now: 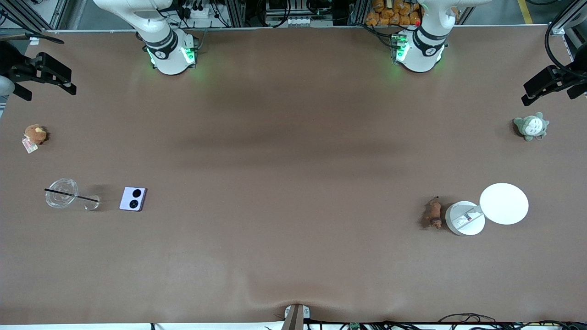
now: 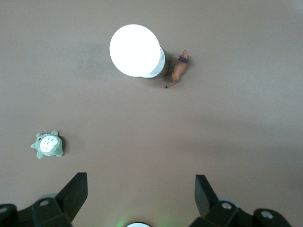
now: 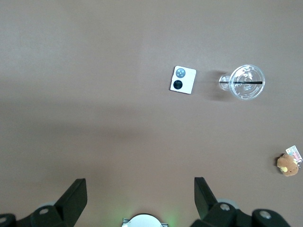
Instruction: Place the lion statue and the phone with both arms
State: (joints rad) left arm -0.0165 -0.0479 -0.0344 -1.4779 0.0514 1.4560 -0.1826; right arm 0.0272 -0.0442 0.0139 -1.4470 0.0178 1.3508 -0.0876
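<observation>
The lion statue [image 1: 434, 213], small and orange-brown, lies on the brown table toward the left arm's end, right beside a white round object [image 1: 464, 218]. It also shows in the left wrist view [image 2: 180, 70]. The pale lavender phone [image 1: 133, 198] lies flat toward the right arm's end, camera circles up, and shows in the right wrist view [image 3: 182, 79]. My left gripper [image 2: 140, 191] is open and empty, high over the table near its base. My right gripper [image 3: 140, 191] is open and empty, high near its own base. Both grippers show in the front view.
A white disc [image 1: 504, 203] overlaps the white round object. A grey-green plush [image 1: 531, 126] sits near the left arm's table edge, a brown plush [image 1: 35, 134] near the right arm's. A clear cup with a black straw [image 1: 61, 193] lies beside the phone. My black grippers hang at both ends.
</observation>
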